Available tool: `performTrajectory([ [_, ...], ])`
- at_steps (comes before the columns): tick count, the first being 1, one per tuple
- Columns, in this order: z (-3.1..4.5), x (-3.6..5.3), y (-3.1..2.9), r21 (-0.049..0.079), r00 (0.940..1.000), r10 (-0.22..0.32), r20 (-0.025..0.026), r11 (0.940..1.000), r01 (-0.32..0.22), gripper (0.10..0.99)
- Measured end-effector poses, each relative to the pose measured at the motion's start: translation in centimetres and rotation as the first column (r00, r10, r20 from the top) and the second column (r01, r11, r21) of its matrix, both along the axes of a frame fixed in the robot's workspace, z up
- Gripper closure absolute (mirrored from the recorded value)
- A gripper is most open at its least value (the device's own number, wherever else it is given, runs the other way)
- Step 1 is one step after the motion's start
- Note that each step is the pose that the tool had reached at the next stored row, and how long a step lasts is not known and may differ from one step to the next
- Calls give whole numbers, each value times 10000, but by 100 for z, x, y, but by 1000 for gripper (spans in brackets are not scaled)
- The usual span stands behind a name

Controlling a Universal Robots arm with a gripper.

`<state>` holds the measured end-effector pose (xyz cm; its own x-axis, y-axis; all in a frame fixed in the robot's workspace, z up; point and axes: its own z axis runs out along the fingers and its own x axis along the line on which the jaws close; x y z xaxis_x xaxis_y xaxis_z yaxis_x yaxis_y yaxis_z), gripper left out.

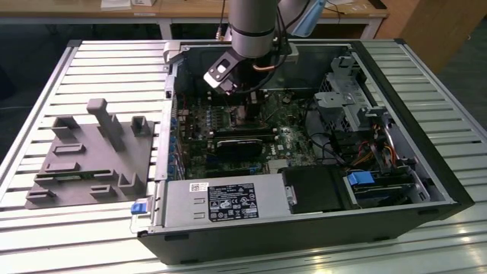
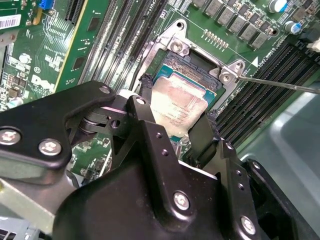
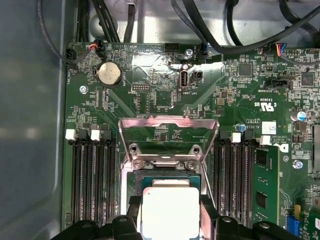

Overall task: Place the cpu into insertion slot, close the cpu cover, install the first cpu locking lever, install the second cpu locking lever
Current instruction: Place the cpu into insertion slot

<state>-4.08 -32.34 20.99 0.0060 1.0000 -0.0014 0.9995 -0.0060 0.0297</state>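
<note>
Gripper point(image 2: 177, 114) jaws clamp cpu point(image 3: 170, 210) by opposite edges, level over insertion slot point(image 2: 198, 63); cpu cover point(image 3: 169, 124) hinged back, leaving slot accessible.

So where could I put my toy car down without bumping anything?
The slatted table on the exterior view's right of the computer case is free, and so are the slats between the grey fixture and the table's far edge. Inside the case it's crowded: the gripper holds the cpu over the insertion slot, memory slots on both sides.
</note>
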Motion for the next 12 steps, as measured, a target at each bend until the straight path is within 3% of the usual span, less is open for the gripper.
performTrajectory([
  [12,-81,-13,3,0,9998,-203,0,9998,203,545],
])
